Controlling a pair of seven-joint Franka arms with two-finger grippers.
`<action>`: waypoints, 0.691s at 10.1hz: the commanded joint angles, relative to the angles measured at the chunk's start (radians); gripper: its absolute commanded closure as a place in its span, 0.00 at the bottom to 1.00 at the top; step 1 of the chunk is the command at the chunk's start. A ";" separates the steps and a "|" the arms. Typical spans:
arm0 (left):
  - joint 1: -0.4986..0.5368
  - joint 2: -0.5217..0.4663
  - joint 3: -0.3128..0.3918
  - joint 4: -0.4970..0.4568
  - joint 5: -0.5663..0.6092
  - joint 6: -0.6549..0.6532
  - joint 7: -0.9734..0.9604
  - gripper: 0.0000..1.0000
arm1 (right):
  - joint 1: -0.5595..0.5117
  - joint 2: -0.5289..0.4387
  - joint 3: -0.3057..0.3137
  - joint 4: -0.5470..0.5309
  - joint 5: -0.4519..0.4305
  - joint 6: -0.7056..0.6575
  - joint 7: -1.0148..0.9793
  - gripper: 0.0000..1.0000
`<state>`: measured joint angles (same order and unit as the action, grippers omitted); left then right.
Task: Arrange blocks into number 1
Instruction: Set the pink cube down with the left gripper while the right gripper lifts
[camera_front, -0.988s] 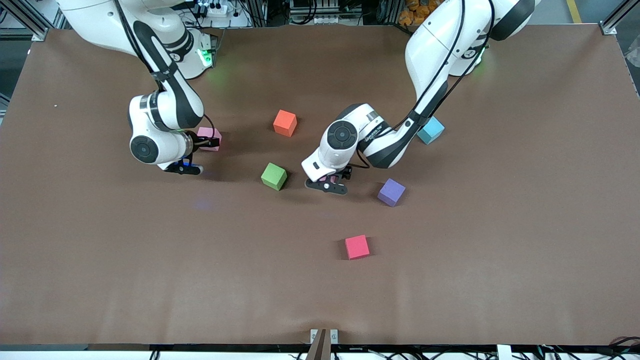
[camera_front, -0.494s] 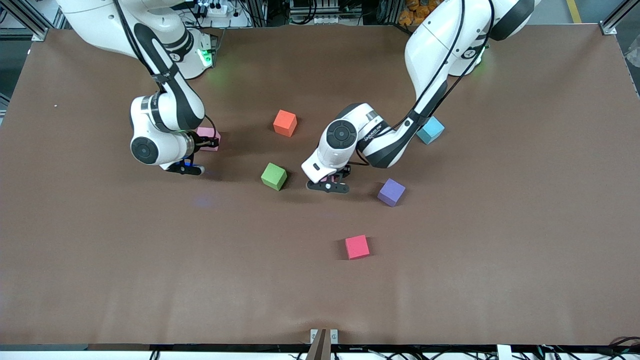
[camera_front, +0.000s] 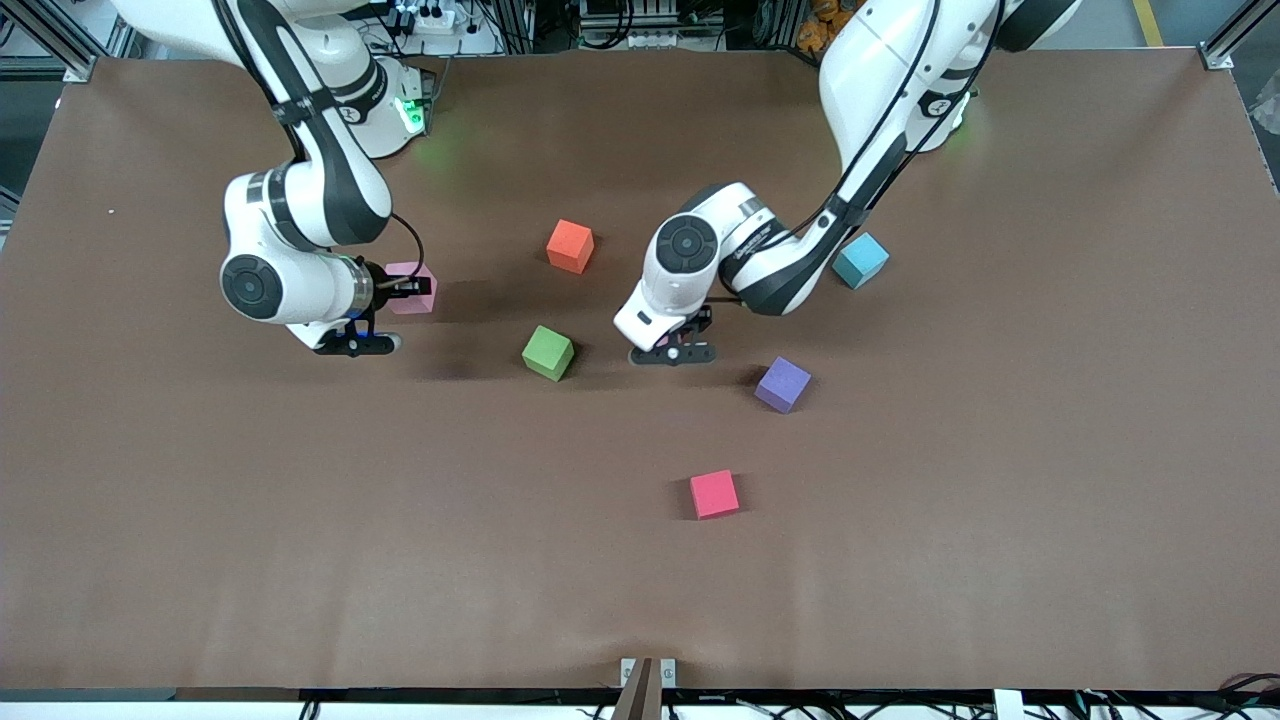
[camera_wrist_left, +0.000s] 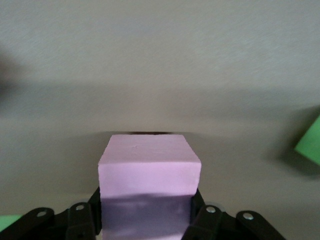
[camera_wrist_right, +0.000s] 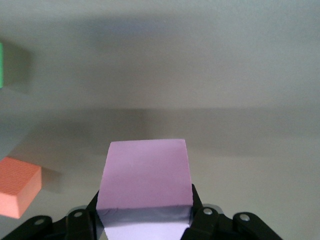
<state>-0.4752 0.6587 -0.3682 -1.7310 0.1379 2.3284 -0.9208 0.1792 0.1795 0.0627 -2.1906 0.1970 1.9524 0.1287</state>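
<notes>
My left gripper (camera_wrist_left: 145, 227) clamps a pink block (camera_wrist_left: 149, 172), lifted over the table (camera_front: 1000, 450) between the green block (camera_front: 548, 352) and the purple block (camera_front: 782, 385). My right gripper (camera_wrist_right: 145, 225) clamps the other pink block (camera_wrist_right: 145, 175) toward the right arm's end. The left one is nearer mid-table, where I judge the numeral goes.

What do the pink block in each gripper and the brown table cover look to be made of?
Pink block in the left gripper: likely foam, matte with a fine grain and no shine. Pink block in the right gripper: same soft matte look, crisp edges. Table cover: dull brown sheet with faint ripples, perhaps paper or fabric; unclear which.
</notes>
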 joint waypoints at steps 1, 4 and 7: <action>0.024 -0.054 -0.047 -0.091 0.034 0.000 -0.043 1.00 | 0.022 -0.006 0.000 0.012 0.022 -0.017 -0.017 1.00; 0.018 -0.047 -0.078 -0.102 0.039 0.029 -0.061 1.00 | 0.040 -0.005 -0.001 0.031 0.024 -0.014 -0.003 1.00; 0.026 -0.025 -0.078 -0.102 0.077 0.045 -0.061 1.00 | 0.062 -0.006 -0.004 0.034 0.024 -0.014 0.006 1.00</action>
<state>-0.4635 0.6323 -0.4357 -1.8156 0.1736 2.3515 -0.9457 0.2247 0.1797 0.0630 -2.1654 0.2016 1.9475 0.1289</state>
